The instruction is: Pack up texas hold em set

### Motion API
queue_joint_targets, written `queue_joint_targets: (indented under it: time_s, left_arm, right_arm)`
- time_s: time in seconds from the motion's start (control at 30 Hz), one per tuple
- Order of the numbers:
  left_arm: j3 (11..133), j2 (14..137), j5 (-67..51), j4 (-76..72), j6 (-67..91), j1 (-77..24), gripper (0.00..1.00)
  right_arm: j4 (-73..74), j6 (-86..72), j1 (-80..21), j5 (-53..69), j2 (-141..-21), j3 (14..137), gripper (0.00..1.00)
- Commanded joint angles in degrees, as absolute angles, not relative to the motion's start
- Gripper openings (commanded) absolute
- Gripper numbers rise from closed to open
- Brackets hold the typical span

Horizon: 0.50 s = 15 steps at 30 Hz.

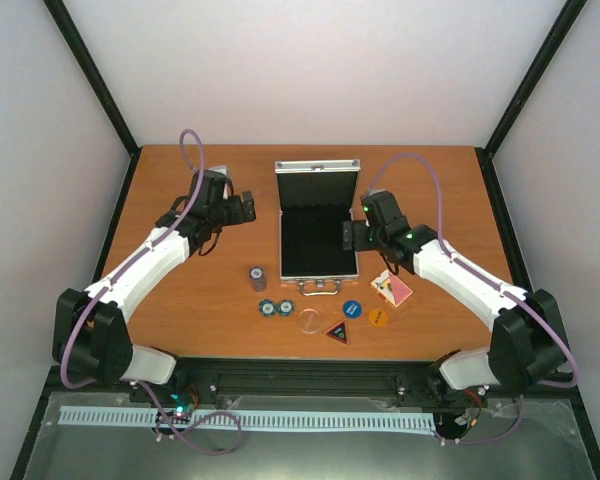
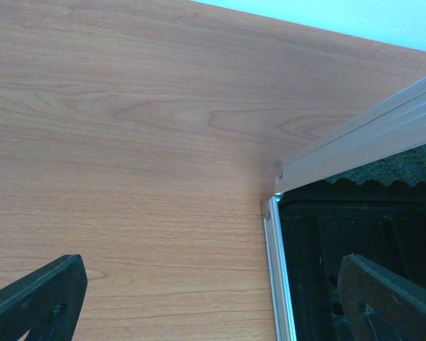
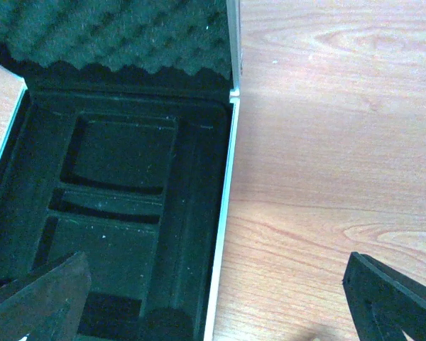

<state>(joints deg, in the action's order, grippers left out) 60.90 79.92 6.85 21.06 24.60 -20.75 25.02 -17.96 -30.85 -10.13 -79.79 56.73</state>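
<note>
surface (image 1: 205,310): warm orange-brown wood grain, rectangular, dark-edged | back wall (image 1: 310,70): plain white, bare | side walls (image 1: 30,200): pale grey-white panels left and right | frame posts (image 1: 92,75): black, slanting up from far corners | near edge: grey metal ledge (image 1: 300,458) with white slotted strip (image 1: 310,421) | light: soft, even, faint shadows

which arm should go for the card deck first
Right. The card deck lies to the right of the open case, close in front of the right gripper, whose jaws are open. The left gripper, also open, hovers on the case's other side, farther from the deck.
</note>
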Motion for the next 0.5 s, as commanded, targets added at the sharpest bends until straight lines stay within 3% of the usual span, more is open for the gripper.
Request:
queue_joint_targets:
  time_s: [0.0, 0.33, 0.47]
  left_arm:
    - [61.76, 78.42, 7.17, 21.05, 23.14, -21.36, 1.0]
    - [61.71, 78.6, 6.5, 21.01, 23.06, -21.36, 1.0]
    - [61.36, 78.23, 6.01, 20.92, 23.29, -21.36, 1.0]
  right_arm:
    - [23.25, -17.48, -31.11, -12.55, -76.71, 55.5, 1.0]
    - [24.43, -13.95, -31.05, -11.47, -75.89, 55.2, 1.0]
    - [29.65, -12.36, -30.94, -16.42, -77.36, 58.17, 1.0]
